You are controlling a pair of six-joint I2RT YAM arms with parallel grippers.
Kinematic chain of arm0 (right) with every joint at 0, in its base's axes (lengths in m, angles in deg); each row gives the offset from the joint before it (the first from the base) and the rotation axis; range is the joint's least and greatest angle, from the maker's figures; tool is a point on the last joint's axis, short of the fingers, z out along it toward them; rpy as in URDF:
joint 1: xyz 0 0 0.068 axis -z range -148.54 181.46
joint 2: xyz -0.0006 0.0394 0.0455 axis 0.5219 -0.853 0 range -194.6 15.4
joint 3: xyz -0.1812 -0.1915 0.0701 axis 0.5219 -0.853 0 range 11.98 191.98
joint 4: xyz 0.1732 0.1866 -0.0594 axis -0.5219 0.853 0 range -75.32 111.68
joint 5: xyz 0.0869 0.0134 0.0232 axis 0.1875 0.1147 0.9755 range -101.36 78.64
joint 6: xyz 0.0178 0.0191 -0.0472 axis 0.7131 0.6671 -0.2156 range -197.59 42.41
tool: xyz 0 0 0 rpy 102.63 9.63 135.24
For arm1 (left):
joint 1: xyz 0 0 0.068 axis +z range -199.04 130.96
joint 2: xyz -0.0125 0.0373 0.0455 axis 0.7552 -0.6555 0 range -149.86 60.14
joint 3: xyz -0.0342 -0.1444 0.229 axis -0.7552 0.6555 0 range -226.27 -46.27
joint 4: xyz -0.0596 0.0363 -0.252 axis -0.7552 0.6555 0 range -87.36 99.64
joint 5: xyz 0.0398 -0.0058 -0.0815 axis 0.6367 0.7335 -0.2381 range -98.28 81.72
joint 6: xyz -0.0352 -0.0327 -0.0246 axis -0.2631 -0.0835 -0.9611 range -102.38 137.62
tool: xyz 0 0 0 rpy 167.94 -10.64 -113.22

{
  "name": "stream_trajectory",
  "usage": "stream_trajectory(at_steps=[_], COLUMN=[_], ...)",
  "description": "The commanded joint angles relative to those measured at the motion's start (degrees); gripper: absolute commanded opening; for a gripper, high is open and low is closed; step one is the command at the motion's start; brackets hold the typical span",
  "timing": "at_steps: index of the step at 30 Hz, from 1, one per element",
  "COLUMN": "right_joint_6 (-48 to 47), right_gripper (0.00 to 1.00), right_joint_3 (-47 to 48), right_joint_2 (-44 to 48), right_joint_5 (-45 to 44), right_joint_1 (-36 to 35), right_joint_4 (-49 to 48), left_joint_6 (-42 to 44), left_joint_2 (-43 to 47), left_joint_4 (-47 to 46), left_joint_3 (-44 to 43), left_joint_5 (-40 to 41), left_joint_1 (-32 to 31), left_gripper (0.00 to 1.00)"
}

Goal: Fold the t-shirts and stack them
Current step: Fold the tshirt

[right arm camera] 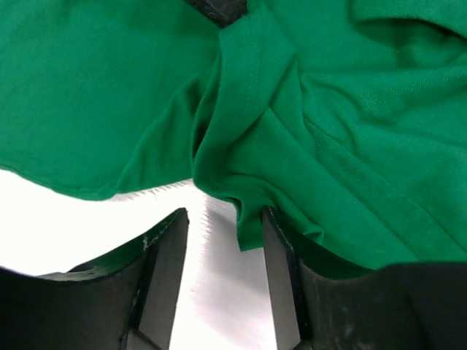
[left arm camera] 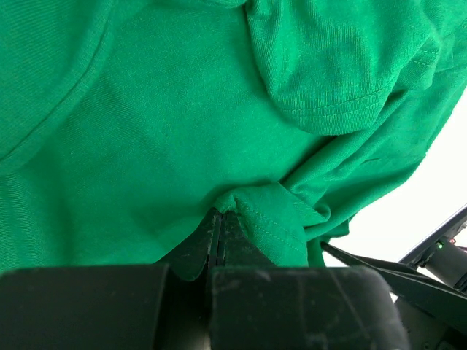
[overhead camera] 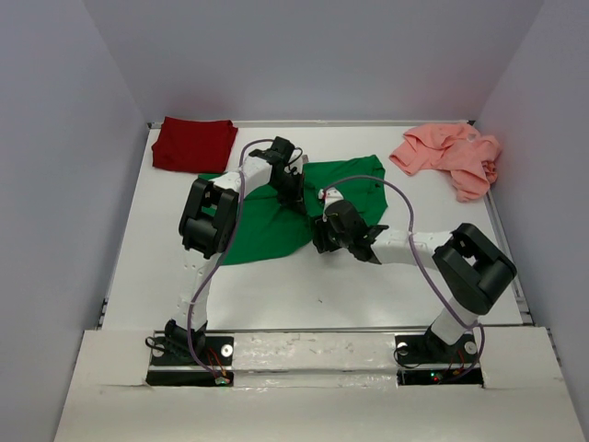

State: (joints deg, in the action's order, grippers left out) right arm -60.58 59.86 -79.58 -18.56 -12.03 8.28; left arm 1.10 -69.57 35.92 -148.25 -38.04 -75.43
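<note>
Got my left pincer (left arm camera: 219,222) pinched on a hem fold of the bright green soft cloth t-shirt (overhead camera: 262,235) mid-desk (overhead camera: 322,285), right pincer (right arm camera: 224,219) spread at its edge, so I'd grab there before lifting evenly.

A: Which colour marks the central cloth?
B: The green t-shirt (overhead camera: 267,235) is a plain bright green without print. Its hem stitching, seen in the wrist views, is the same green.
A: And the other two garments?
B: The dark red t-shirt (overhead camera: 191,145) is one solid deep red. The salmon pink t-shirt (overhead camera: 448,155) is one solid soft pink.
A: The ground?
B: The table (overhead camera: 304,285) is plain white and the walls (overhead camera: 74,184) are pale grey-lilac.
A: The machinery?
B: The left gripper (left arm camera: 219,222) and right gripper (right arm camera: 222,219) are black. The arms (overhead camera: 207,216) mix black joints with white links, and each trails a purple cable (overhead camera: 409,226)
</note>
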Motion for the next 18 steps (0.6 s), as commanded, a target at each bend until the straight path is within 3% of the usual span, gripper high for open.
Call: stream_trajectory(at_steps=[1,18], right_joint_6=[-1.19,-3.30], right_gripper=[0.48,0.44], right_joint_3=[2.13,2.48], right_joint_2=[-1.17,-1.79], right_joint_5=[-2.29,-3.87], right_joint_1=[-0.02,4.19], right_joint_4=[-0.55,-1.08], left_joint_6=[0.96,1.57], left_joint_2=[0.07,-0.37], left_joint_4=[1.27,1.97], left_joint_3=[-0.68,-0.59], left_joint_5=[-1.62,-1.53], left_joint_1=[0.20,0.29], left_gripper=[0.00,0.00])
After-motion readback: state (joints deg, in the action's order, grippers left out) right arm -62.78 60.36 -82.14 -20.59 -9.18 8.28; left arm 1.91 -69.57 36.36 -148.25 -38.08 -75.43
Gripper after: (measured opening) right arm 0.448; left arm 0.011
